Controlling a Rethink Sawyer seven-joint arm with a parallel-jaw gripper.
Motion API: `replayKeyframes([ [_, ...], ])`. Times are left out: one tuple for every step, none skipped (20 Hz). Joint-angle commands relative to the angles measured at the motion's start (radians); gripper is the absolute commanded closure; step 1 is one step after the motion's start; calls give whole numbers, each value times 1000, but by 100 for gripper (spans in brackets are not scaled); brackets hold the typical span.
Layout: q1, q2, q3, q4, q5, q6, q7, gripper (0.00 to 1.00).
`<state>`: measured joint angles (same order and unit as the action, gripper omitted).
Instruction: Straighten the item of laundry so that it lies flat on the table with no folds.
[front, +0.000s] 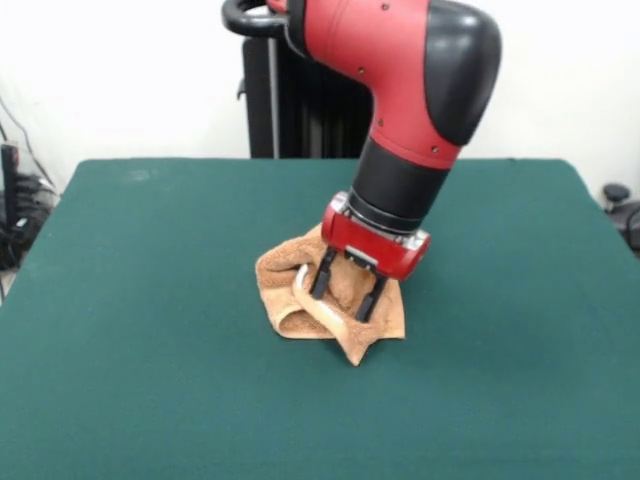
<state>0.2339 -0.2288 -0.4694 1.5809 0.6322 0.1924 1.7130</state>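
Note:
The tan terry towel (283, 283) lies crumpled in a small heap near the middle of the dark green table (140, 320), with a pale border band curling across its front. My gripper (346, 288) is right over the heap, tilted. It is open, and its two black fingers (323, 274) reach down into the cloth on either side of a raised fold. The towel's label is not visible.
The robot's black pedestal (290, 100) stands at the table's far edge behind the arm. Cables and dark gear (15, 215) sit off the table at the left edge, and a dark object (622, 205) off the right.

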Motion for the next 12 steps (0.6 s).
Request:
replayKeyframes([
  [-52,51,163,21,31,-36,254,0],
  [-67,43,183,28,27,-44,247,0],
  [-82,35,204,36,18,-68,244,0],
  [-97,27,225,44,10,-93,241,100],
  [-111,18,246,57,3,-117,244,100],
  [-125,9,267,70,-5,-142,247,100],
  [-135,3,283,80,-9,-157,252,100],
  [-141,-2,293,88,-9,-165,259,100],
  [-141,-4,295,94,-6,-180,274,100],
  [-141,-6,298,100,-4,-198,288,100],
  [-136,-10,295,107,7,-195,299,100],
  [-134,-12,296,111,11,-201,305,100],
])
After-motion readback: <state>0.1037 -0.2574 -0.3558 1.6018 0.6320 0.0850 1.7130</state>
